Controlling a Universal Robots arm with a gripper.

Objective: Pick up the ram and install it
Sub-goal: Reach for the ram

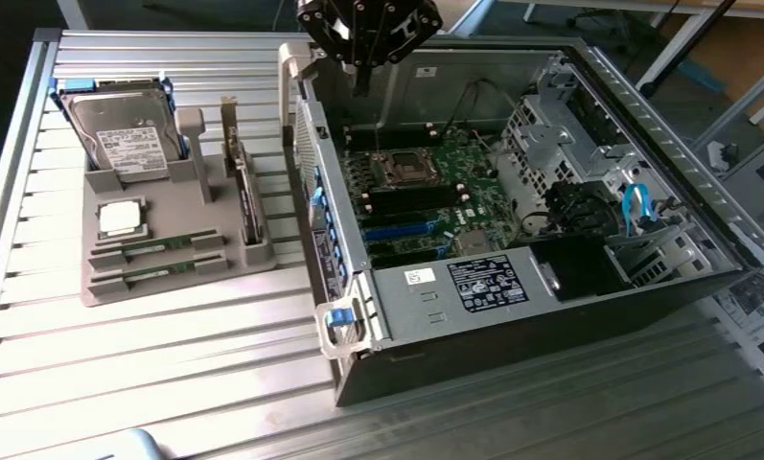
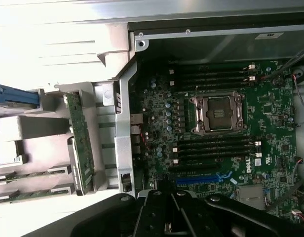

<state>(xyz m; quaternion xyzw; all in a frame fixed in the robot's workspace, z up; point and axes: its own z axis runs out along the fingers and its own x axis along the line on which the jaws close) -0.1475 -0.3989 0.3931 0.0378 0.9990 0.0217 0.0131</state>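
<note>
Gripper (image 1: 359,84) closed, holding nothing, hovering above the PC case (image 1: 548,331); ram (image 1: 151,248) and its twin (image 1: 151,277) lie in the grey holder (image 1: 164,206), well apart; risk: closed fingers would butt the stick or clip neighbouring parts.

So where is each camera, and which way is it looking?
Exterior view: sits off the arm, up high, looking down on the ribbed metal table, grey plastic parts tray and open black computer case; the black gripper hangs above the case.
Wrist view: rides on the wrist, looking down at the green motherboard; the gripper's black body shows close up.
Both share: the motherboard, the tray and its two thin green ram sticks.
</note>
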